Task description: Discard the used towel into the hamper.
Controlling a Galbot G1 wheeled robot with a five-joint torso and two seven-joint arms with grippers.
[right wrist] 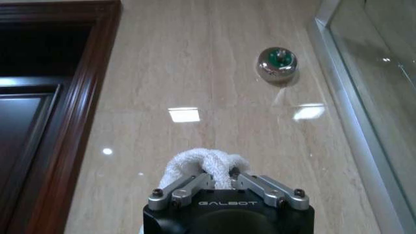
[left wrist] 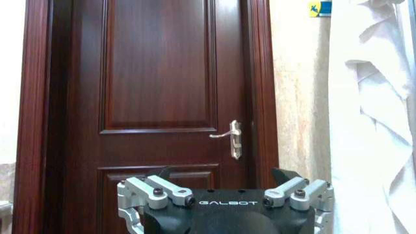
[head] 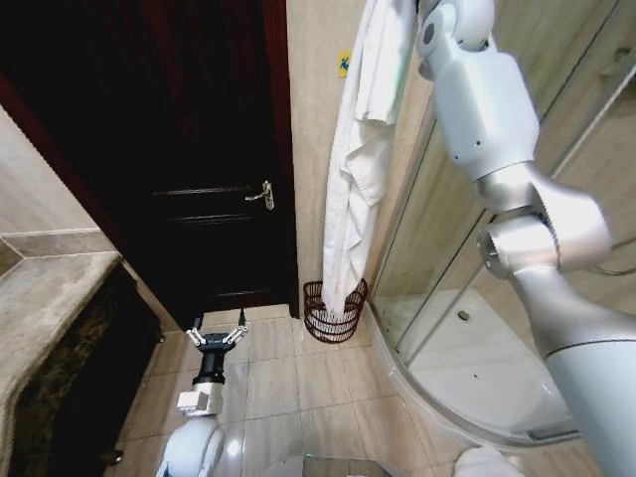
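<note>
Now | right hand clamps towel | over hamper | left hand apart

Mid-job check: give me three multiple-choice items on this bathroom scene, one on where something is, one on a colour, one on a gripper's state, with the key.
1. Where does the towel's lower end hang?
A. in the hamper
B. on the counter
C. on the shower floor

2. What colour is the hamper?
A. white
B. dark red-brown
C. blue

3. How is the right gripper?
A. open, holding nothing
B. shut on the towel
C. shut on the door handle

Key: 1 A, the head view shows the towel's end inside the hamper rim. 2 B, its ribs are dark red-brown against pale tiles. 3 B, the right wrist view shows white cloth pinched between its fingers.
</note>
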